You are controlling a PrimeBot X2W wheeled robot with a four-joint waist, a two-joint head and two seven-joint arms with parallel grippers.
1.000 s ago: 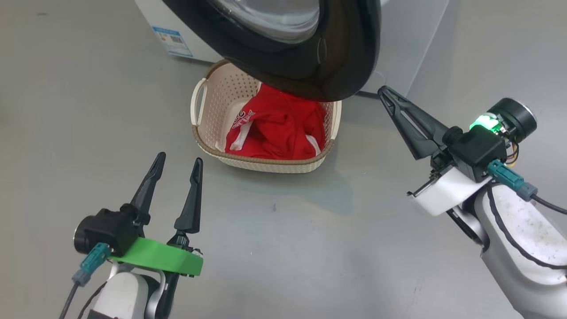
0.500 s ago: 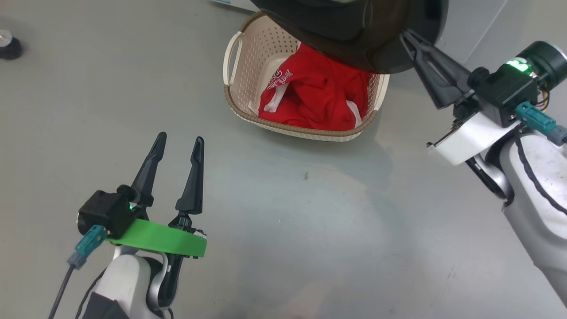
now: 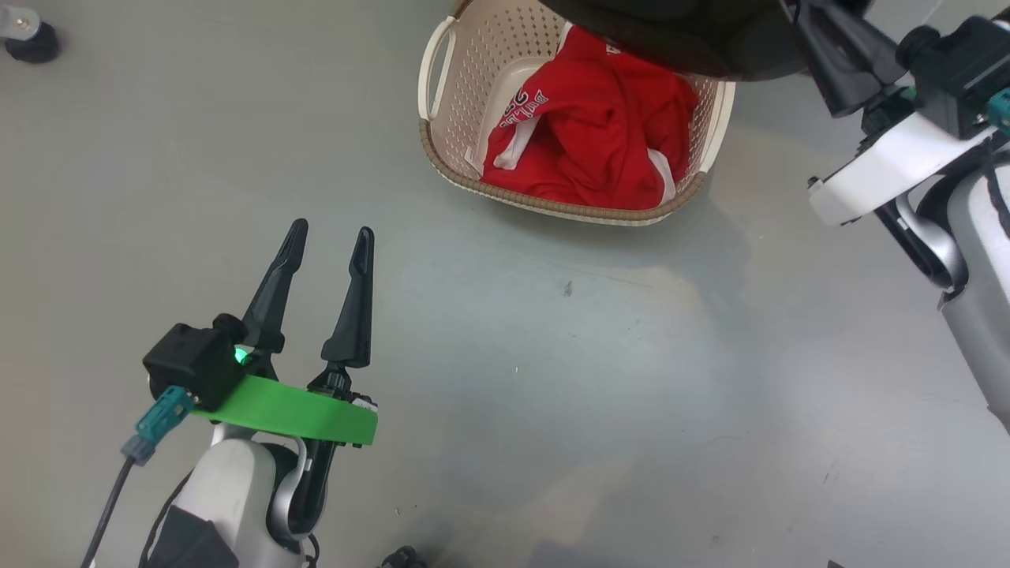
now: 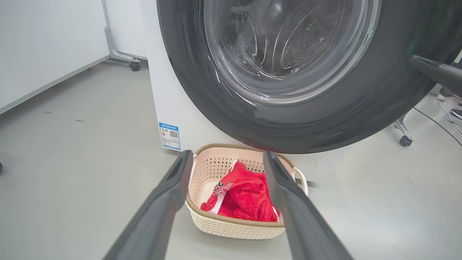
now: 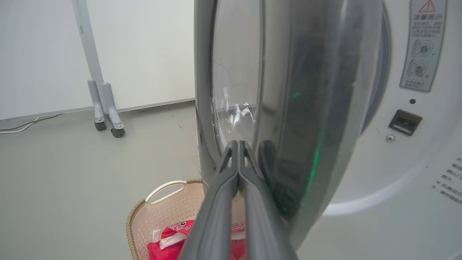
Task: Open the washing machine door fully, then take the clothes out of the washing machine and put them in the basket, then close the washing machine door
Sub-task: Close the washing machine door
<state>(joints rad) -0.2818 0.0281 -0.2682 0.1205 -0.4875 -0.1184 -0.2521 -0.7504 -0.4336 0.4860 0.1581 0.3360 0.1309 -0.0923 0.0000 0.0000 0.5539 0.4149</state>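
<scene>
Above the basket [image 4: 231, 224] holding the red clothes [image 4: 245, 195], the right pincer [image 5: 238, 144], jaws together, meets the black rim of the washing machine door [image 5: 288, 90] and should push it evenly until latched, while the left pincer [image 3: 331, 229], jaws apart, hangs clear.

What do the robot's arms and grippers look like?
Both grippers have two long, tapering dark fingers. The left gripper sits on a bright green bracket with a black camera block, a green light and a teal plug on a grey cable. The right gripper has a white bracket and a teal plug too. The forearms are pale.
</scene>
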